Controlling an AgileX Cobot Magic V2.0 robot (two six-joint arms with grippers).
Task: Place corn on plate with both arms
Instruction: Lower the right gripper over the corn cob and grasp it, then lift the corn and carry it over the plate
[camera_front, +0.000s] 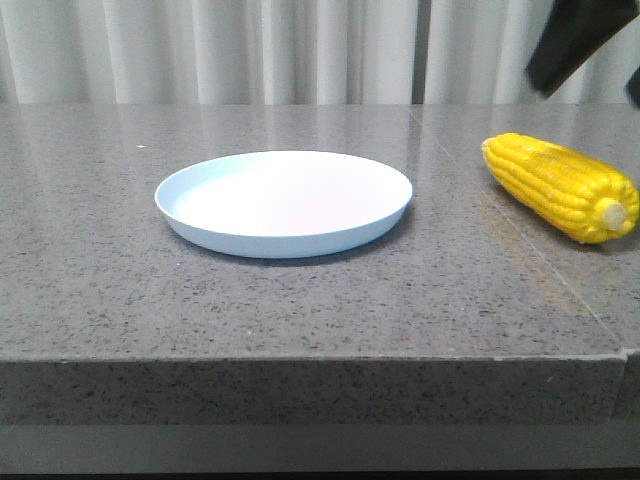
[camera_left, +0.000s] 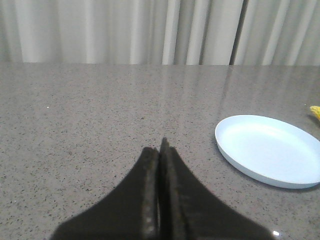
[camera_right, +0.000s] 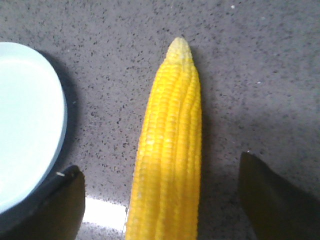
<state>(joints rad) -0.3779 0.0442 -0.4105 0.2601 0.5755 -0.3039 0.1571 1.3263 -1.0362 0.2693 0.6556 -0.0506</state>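
Corn (camera_front: 562, 186) lies on the grey surface (camera_front: 300, 310) at 3 o'clock of the plate (camera_front: 284, 203), well apart from it, not on it yet. In the front view its long axis runs diagonal, pale stub end toward the near right, tapered tip toward the far left.

Right gripper (camera_right: 160, 195) hangs above the corn with its fingers (camera_right: 272, 200) spread wide, one each side of the cob, holding nothing. In the right wrist view the cob's length runs straight away from the fingers, so the opening straddles it across its width, good line for a drop and squeeze. Height above the cob is hard to judge, probably not touching.

Left gripper (camera_left: 160, 150) is pressed closed, empty, high over bare surface at about 9 o'clock of the plate, far from the corn.

Right arm is clearly nearer; the pick looks like its job.
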